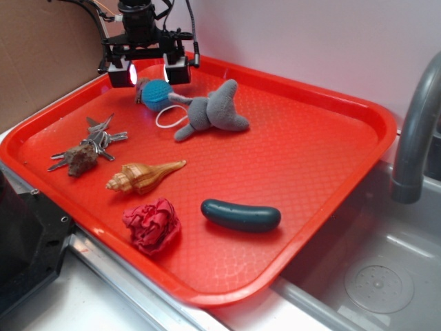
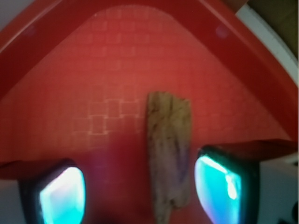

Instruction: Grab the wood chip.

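The wood chip [image 2: 169, 154] is a rough tan-brown sliver lying flat on the red tray [image 2: 93, 84] near its far corner. In the wrist view it lies lengthwise between my fingers, closer to the right finger [image 2: 222, 189] than to the left one [image 2: 63, 196], with a gap on each side. My gripper [image 2: 142, 191] is open and holds nothing. In the exterior view the gripper [image 1: 149, 73] hangs low over the tray's far left corner, just behind the blue crocheted ball [image 1: 157, 92]. A small piece of the chip [image 1: 141, 87] shows beside the ball.
On the tray [image 1: 310, 158] lie a grey plush elephant [image 1: 210, 110], a white loop [image 1: 167, 118], a rocky lump with keys [image 1: 84, 156], a striped seashell [image 1: 141, 177], a red cloth wad [image 1: 151, 224] and a dark green pickle [image 1: 241, 215]. A sink and grey faucet [image 1: 413, 138] stand at the right.
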Tool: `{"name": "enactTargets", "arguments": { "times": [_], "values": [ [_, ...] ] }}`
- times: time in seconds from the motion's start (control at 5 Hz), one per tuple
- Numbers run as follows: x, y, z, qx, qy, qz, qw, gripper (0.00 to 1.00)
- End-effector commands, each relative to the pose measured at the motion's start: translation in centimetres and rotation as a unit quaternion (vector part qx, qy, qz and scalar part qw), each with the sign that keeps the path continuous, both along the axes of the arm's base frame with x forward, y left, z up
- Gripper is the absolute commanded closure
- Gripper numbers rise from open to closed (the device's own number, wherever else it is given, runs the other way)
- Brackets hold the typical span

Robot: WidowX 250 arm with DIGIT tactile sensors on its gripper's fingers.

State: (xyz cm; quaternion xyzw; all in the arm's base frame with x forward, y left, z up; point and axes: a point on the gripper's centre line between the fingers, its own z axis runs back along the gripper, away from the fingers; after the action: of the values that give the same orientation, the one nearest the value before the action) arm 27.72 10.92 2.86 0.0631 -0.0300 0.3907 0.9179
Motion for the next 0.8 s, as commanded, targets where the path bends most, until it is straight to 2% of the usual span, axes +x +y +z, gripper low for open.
{"name": "enactTargets", "arguments": {
  "times": [0.0,0.2,0.4,0.6],
  "values": [
    [-1.2,2.2,0.2,-0.003,-0.005,-0.010,1.000,0.00],
    [-0.7,2.1,-0.7,-0.002,0.008,-0.027,1.000,0.00],
    [-0.4,2.2,-2.0,-0.018,0.019,-0.026,0.999,1.00],
    [-0.2,2.0,-2.3,-0.026,0.015,-0.033,0.999,1.00]
  ]
}}
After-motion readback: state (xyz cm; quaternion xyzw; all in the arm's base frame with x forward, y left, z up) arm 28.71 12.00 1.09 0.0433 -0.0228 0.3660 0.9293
